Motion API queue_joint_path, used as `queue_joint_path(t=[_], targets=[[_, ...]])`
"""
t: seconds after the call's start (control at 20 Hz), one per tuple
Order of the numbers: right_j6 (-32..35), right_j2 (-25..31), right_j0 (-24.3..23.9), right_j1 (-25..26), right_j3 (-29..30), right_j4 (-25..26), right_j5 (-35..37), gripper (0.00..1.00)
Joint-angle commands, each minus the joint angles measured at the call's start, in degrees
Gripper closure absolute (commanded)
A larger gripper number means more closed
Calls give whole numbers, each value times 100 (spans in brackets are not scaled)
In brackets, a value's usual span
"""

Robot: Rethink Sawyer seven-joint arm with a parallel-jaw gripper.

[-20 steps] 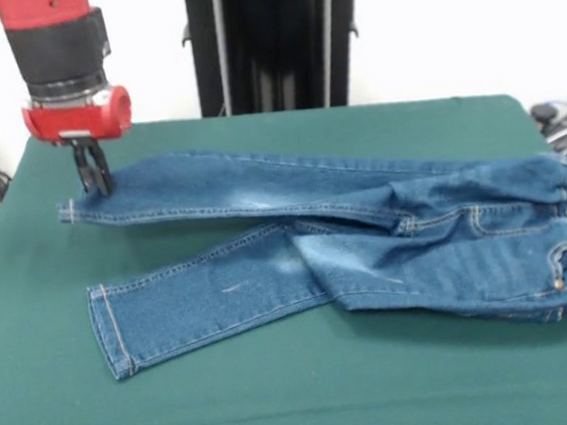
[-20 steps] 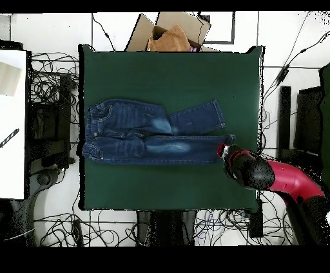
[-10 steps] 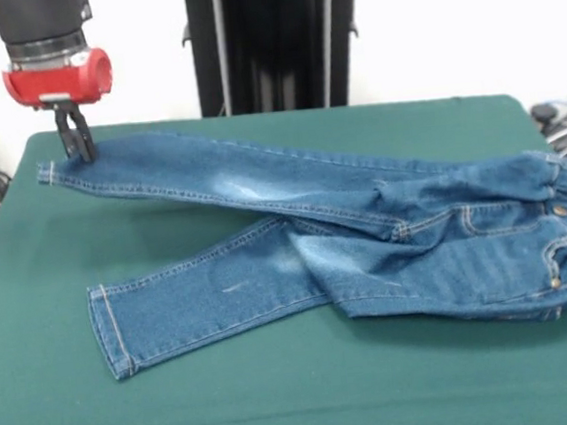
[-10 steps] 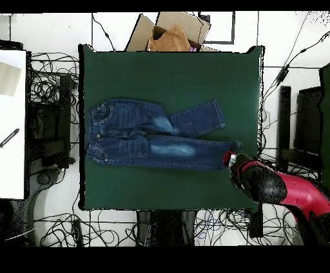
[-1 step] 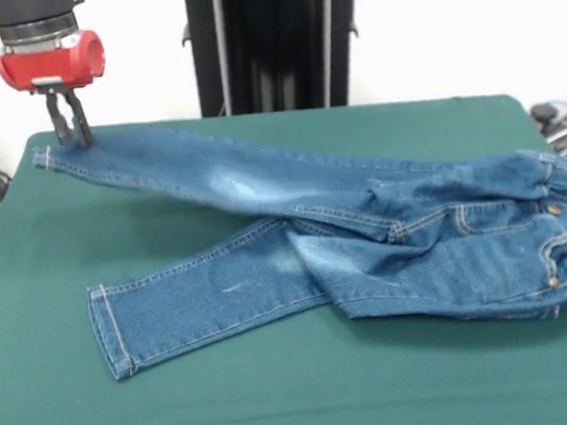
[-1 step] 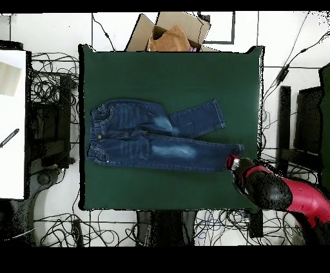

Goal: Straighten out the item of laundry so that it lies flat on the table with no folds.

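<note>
You have bare worktop (image 5: pixel 312 401) along the whole near edge and behind the jeans (image 5: pixel 366 235). The jeans span the middle, and their raised leg (pinched in the end effector (image 5: pixel 71 141)) blocks the far-left corner.

The red and black arm reaches down, and its gripper (image 5: pixel 70 136) (image 6: pixel 233 160) is pinched tight on something it holds

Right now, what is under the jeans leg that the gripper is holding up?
Under the raised leg held by the gripper, bare green table shows near the cuff. Nearer the waistband it crosses over the other leg.
</note>
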State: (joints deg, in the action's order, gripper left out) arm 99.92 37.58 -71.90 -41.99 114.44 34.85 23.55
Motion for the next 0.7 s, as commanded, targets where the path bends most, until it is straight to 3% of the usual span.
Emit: queue_joint_path(t=[0.05, 0.7], targets=[[-1299, 533, -91, 54, 130, 458, 448, 0], [-1039, 512, 92, 38, 106, 555, 349, 0]])
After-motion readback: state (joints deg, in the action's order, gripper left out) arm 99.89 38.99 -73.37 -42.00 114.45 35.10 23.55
